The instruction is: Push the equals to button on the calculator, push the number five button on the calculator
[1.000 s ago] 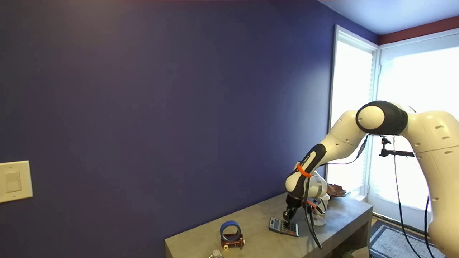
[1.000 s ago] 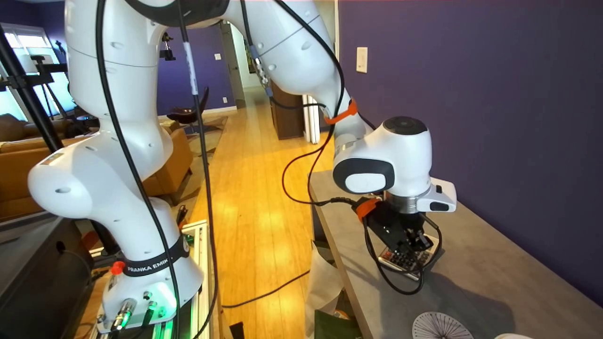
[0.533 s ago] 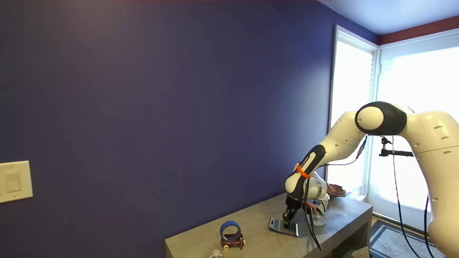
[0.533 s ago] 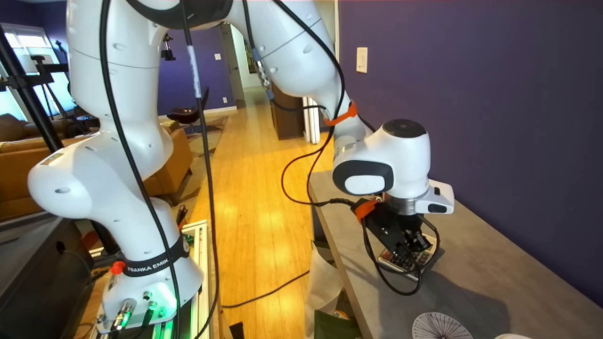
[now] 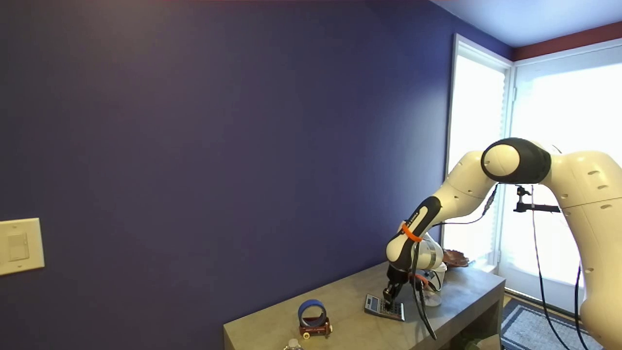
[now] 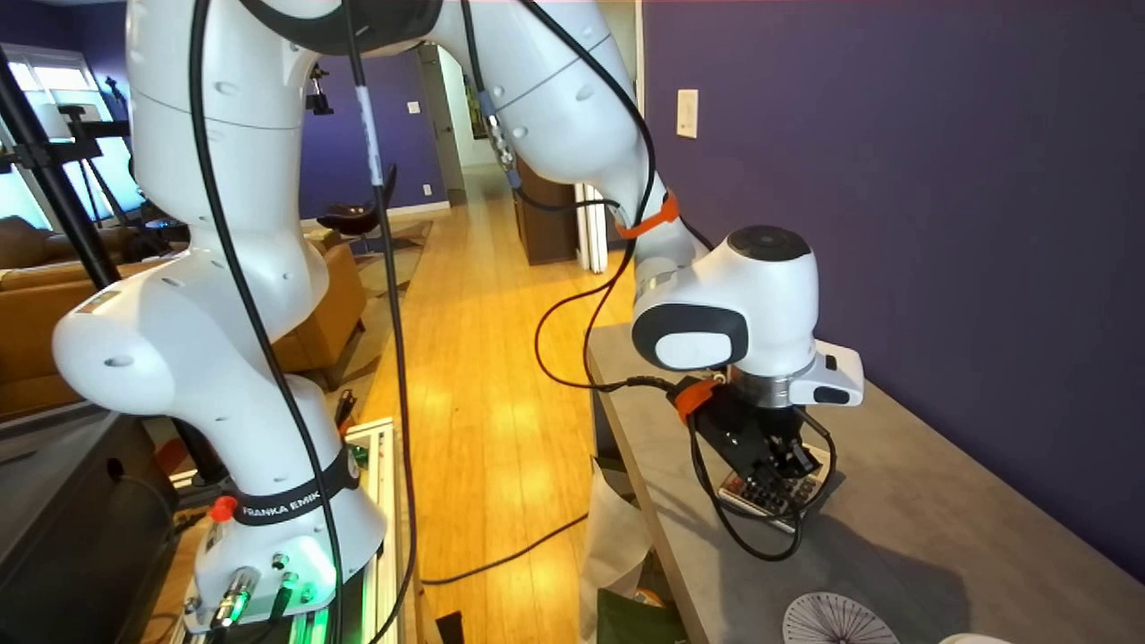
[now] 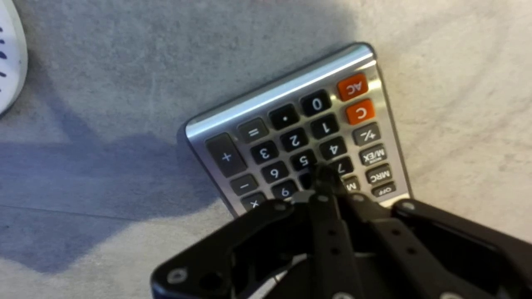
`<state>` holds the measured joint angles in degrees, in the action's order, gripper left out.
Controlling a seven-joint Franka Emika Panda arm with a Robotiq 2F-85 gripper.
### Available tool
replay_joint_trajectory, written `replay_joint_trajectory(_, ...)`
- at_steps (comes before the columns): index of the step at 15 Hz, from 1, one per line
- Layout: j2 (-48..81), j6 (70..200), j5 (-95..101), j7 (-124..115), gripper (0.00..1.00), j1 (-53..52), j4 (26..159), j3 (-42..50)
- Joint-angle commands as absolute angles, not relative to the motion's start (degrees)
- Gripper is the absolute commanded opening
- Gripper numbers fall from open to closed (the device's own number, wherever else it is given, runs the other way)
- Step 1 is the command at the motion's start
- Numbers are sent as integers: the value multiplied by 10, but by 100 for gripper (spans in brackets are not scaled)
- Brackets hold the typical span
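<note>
Since a second ago, our Panda arm (image 6: pixel 572 121) has sunk very slightly and its hanging cable (image 6: pixel 368 134) has shifted a little, while the calculator (image 7: pixel 305 123) has stayed put, flat on the grey worktop (image 5: pixel 345 311). We read it upside down in the wrist view, with the equals key (image 7: pixel 253 131), the five key (image 7: pixel 304 160) and the orange AC key (image 7: pixel 353 87) all legible. Our fingers (image 7: pixel 326 178) are clenched together and point down at the calculator; their blurred tips stand just beside the five key, partly hiding the neighbouring black key (image 7: pixel 306 181). Whether they touch any key, we cannot tell. In an exterior view a black cable loop (image 6: pixel 767 558) hangs in front of the calculator. Left of the calculator in the wrist view, well apart, lies a white round object (image 7: pixel 10 58) with dark marks. In an exterior view, to the calculator's left, a roll of blue tape (image 5: pixel 311 302) stands upright on a small dark-red wheeled cart (image 5: pixel 316 330), with a clear bottle top (image 5: pixel 293 344) farther left. To the calculator's right we have a white bucket (image 5: pixel 441 270), half hidden by our arm, and, farther from the calculator, a brown bowl (image 5: pixel 454 258).
</note>
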<state>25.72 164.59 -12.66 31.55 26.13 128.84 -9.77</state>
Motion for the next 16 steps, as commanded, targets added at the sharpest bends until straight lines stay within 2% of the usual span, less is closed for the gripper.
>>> replay_joint_trajectory(1,236,1636,-129,318,0,270,1299,-103)
replay_joint_trajectory(7,161,1604,-121,305,0,254,1334,-75)
replay_joint_trajectory(8,142,1595,-121,296,26,247,1345,-64)
replay_joint_trajectory(10,100,1592,-125,292,32,240,1368,-46)
replay_joint_trajectory(16,-31,1543,-1,171,74,175,1441,66)
